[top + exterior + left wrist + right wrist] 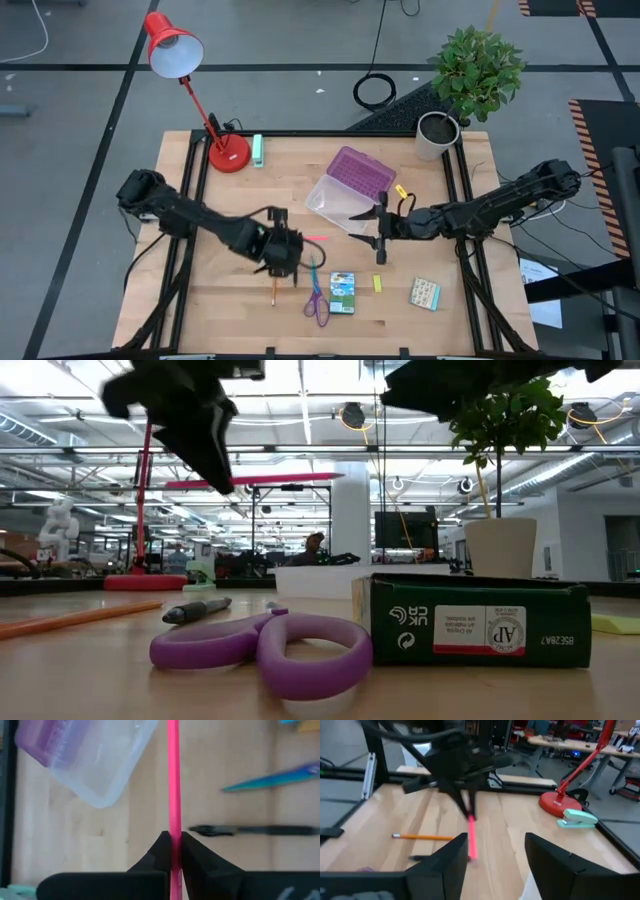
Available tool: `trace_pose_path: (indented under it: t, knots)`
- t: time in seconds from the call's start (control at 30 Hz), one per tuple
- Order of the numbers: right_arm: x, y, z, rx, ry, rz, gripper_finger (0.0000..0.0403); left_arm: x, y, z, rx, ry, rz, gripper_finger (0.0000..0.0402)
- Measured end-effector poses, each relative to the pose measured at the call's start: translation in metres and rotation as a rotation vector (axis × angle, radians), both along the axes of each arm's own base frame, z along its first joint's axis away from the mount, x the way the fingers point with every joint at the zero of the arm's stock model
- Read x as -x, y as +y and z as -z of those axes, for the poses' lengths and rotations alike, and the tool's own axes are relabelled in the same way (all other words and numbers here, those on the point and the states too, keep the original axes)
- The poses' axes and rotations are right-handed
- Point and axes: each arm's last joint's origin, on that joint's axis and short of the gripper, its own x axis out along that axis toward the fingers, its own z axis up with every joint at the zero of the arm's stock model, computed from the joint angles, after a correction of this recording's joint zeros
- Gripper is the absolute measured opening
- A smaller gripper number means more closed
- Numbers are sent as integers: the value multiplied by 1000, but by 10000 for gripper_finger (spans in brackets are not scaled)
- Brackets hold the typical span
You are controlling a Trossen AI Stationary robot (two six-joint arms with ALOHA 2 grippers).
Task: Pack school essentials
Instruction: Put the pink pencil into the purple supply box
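While left tool (174,840) pinches pink pencil (173,775), transfer underway; next: carry ahead to clear case (95,760). Right tool (492,852) spread, approaching.

Legible marking is showing on one item only. In the low view, the dark green crayon box (470,622) is lying with its side facing the camera and is displaying "UK CA" in white beside a round mark, a white label carrying an "AP" seal, and a code reading approximately "BSE28A7"; all are appearing inverted. Other print is remaining unreadable.
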Motion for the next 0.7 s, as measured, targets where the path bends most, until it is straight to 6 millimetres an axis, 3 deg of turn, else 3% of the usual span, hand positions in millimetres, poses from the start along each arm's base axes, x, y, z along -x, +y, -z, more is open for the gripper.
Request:
trace_pose_path:
  t: [0.33, 0.7]
  knots:
    - [-40, -2, 27, 31, 87, 62, 198, -10, 31, -3, -42, 13, 8, 32]
    - [-59, -12, 45, 18, 61, 61, 198, -10, 25, -4, -37, 1, 24, 34]
